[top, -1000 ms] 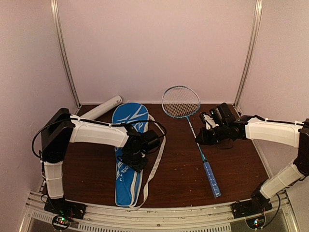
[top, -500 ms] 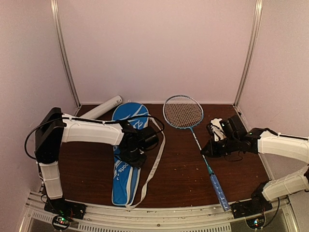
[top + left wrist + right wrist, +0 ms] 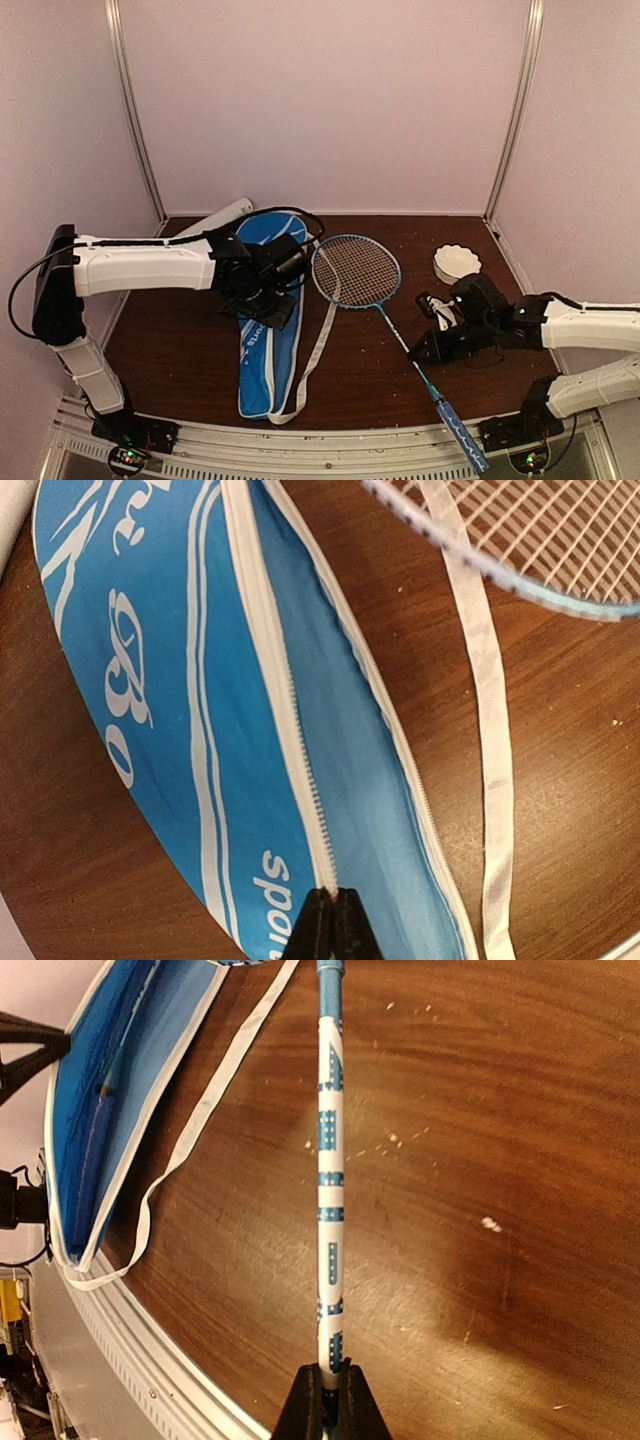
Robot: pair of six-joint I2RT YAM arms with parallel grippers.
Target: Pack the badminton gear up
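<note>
The blue white-lettered racket bag (image 3: 262,352) lies lengthwise left of centre, its zipper open and its lining showing (image 3: 345,730). My left gripper (image 3: 268,305) is shut on the zipper edge of the bag's upper flap (image 3: 333,920). A thin racket is held low over the table, with its strung head (image 3: 355,272) next to the bag's wide end. Its blue handle (image 3: 462,438) reaches past the front rail. My right gripper (image 3: 421,352) is shut on the racket's white-and-blue shaft (image 3: 329,1160). The long white tube (image 3: 226,217) lies at the back left.
A white scalloped bowl (image 3: 457,263) stands at the back right, just behind my right arm. The bag's white strap (image 3: 322,335) trails loose on the brown table between bag and racket. The metal front rail (image 3: 130,1355) runs along the near edge.
My left gripper closed on the bag's zipper edge, and the left arm stretched out flatter. My right arm pulled the racket nearer and leftward, bringing its head beside the bag and uncovering the bowl.
</note>
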